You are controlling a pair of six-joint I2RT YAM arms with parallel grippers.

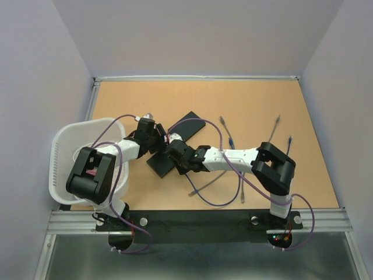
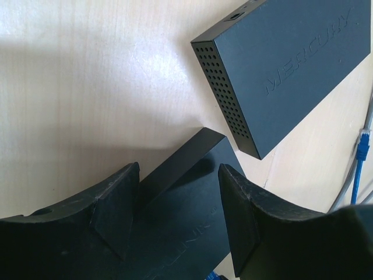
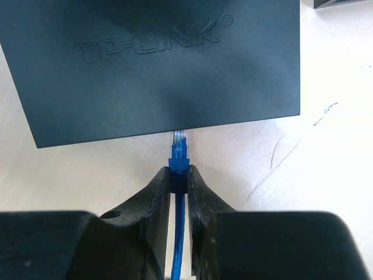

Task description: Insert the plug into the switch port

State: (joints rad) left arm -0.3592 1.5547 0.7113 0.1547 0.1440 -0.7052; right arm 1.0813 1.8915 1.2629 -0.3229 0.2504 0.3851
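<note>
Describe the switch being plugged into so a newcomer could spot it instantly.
On the wooden table, two black switches lie near the centre. The TP-LINK switch is the nearer one, straddled by the left claw; the other reads MERCURY. The blue plug meets its edge.

Your top view looks down from above and behind both arm bases at the whole tabletop (image 1: 303,116). Both wrist views sit close above it, sharing the TP-LINK switch (image 3: 157,64) between them.
</note>
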